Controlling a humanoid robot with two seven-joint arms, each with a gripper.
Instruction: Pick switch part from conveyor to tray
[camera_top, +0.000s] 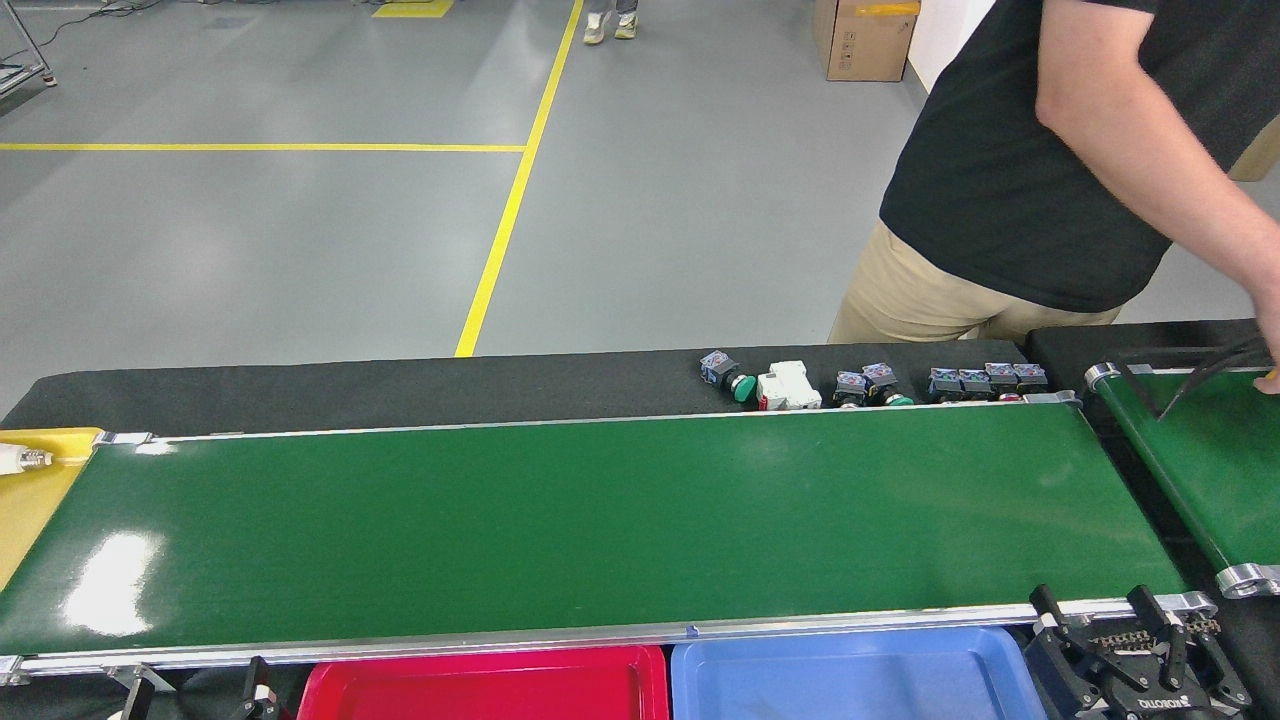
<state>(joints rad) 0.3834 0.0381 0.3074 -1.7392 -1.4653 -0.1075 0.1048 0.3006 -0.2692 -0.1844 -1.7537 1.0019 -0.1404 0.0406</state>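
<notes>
Head view: our conveyor (600, 520) belt lay bare w/ open room rail to rail; switch parts (870, 384) sat off it along the far rail, approx 8 plus 1 white block (789, 386). Two trays at near edge, red tray (480, 690) & blue tray (860, 685). R gripper (1130, 655) fingers were apart, gripping nothing; L gripper (200, 690) barely showed, can't tell.

Conveyor (600, 520): long glossy dark-green belt with silver rails, running left-right across my view, bare, glare patch near its left end. Switch parts (870, 385) sit in a loose row on the black strip just behind the far rail, toward the right end: small dark blocks, some with green buttons, plus one white unit (790, 385). Red tray (480, 685) and blue tray (850, 680) side by side against the near rail, both empty.
</notes>
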